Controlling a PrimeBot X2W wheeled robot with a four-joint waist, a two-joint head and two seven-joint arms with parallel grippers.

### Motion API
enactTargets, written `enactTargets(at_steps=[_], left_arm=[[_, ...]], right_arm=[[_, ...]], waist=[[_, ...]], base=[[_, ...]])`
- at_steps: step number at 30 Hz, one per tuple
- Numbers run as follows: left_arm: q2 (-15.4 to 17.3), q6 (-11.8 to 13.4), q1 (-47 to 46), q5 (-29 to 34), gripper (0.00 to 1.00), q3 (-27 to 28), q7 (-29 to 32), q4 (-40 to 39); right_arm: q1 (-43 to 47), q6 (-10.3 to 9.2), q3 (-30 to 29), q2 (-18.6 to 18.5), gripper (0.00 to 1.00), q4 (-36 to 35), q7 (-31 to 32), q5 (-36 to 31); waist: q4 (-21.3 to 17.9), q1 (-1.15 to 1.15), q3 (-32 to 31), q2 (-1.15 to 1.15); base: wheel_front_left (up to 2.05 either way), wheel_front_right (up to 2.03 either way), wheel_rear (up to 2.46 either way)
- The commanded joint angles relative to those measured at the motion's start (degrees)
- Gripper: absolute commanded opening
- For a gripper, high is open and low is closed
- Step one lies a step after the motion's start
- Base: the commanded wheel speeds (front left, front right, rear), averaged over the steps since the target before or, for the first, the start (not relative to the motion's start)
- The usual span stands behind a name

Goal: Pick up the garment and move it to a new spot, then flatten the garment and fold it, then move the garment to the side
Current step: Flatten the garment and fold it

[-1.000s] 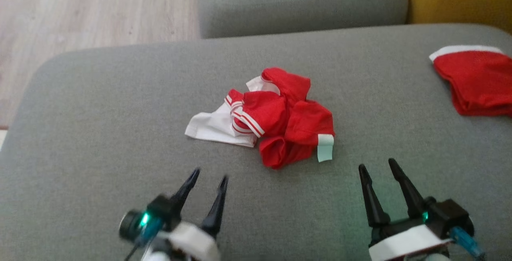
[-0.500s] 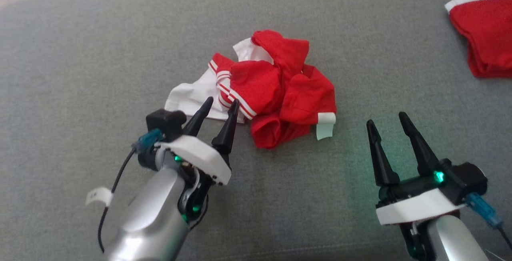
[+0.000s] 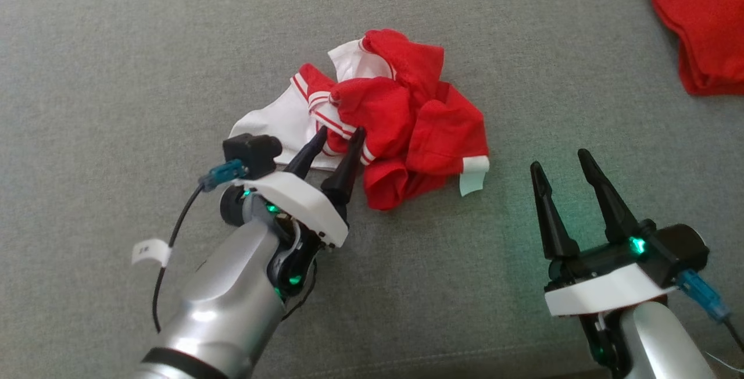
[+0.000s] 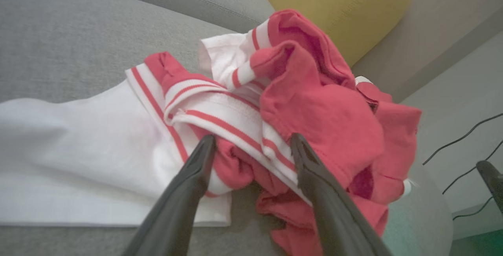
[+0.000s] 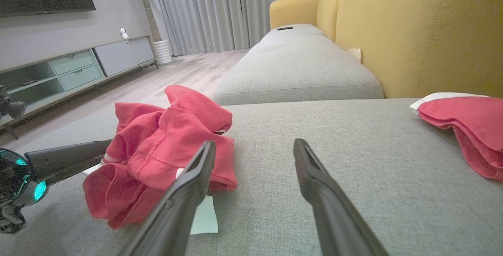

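Head view, entry for your record.

Change since a second ago: the camera had tipped down, so the floor dropped out of the top of the picture. Your left gripper (image 3: pixel 342 130), which had stood well short of the garment (image 3: pixel 407 129), had reached its near edge. Your right gripper (image 3: pixel 558 159) kept much the same place, and both stayed spread wide.

Item, garment: red cloth with a white panel and red-and-white striped bands, crumpled in a heap on the grey sofa cushion (image 3: pixel 116 77).
- It lay directly ahead of the left fingertips, and ahead and to the left of the right gripper, apart from it.
- A pale label (image 3: pixel 472 181) hung from the corner nearest the right gripper.

Item, left gripper:
- Jaws fully apart, clamping nothing.
- In the left wrist view a fold of striped band sat between the two fingers (image 4: pixel 196 169).
- I could not tell whether the tips pressed on the cloth.

Item, right gripper: jaws fully apart and empty, over bare cushion.

Count:
- Grippers, two.
- Red garments, two: the heap, and a second garment (image 3: pixel 703 24) lying flat with a white edge, well beyond the right gripper and off to its right.
- Pale label, one.
- White tag (image 3: pixel 150 251) on the left arm's cable, one.
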Motion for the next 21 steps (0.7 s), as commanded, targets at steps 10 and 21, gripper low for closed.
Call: enactTargets(at_steps=[10, 21], left_arm=[[0.43, -1.23, -5.57, 3.38, 0.0, -0.88, -0.7, -4.44], [0.54, -1.35, -20.58, -3.83, 0.0, -6.8, 0.21, -9.82]], right_arm=[[-2.2, 0.37, 1.62, 0.46, 1.0, -1.71, -0.36, 0.27], [-2.85, 0.37, 3.46, 3.26, 1.0, -1.34, -0.36, 0.75]], waist=[[-1.46, 0.0, -2.17, 0.0], [-7.88, 0.0, -6.18, 0.0]], base=[[0.0, 0.0, 0.0], [0.0, 0.0, 0.0]])
